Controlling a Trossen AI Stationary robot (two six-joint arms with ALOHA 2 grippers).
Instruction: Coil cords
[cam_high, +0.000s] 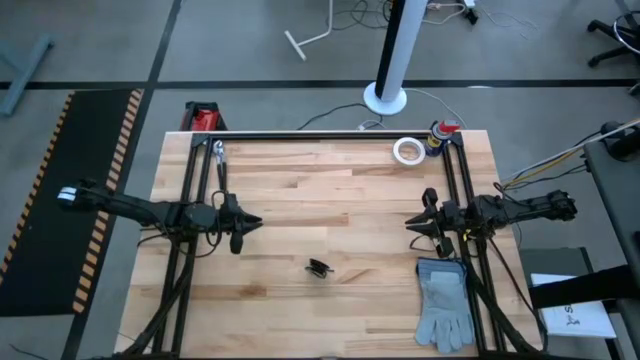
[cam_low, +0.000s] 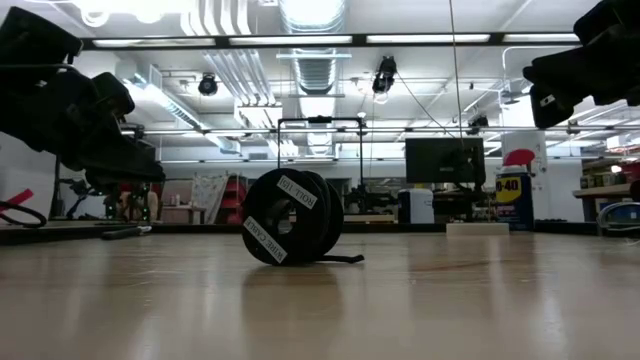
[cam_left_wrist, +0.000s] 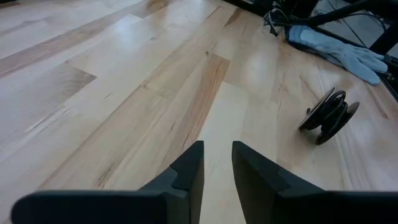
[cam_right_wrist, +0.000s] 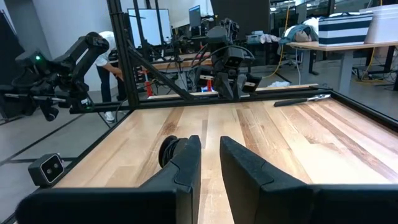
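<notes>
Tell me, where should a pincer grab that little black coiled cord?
Probably from straight above, across its thickness. The cord stands on edge as a tight round coil, so its top rim is free and the flat faces give both fingers something to press on. Nothing crowds it.

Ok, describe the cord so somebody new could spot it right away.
On the wooden table, look between the two arms, toward the near edge, left of the grey glove. The cord is a small tight black coil standing on edge with white labels, unlike the white tape roll.
</notes>
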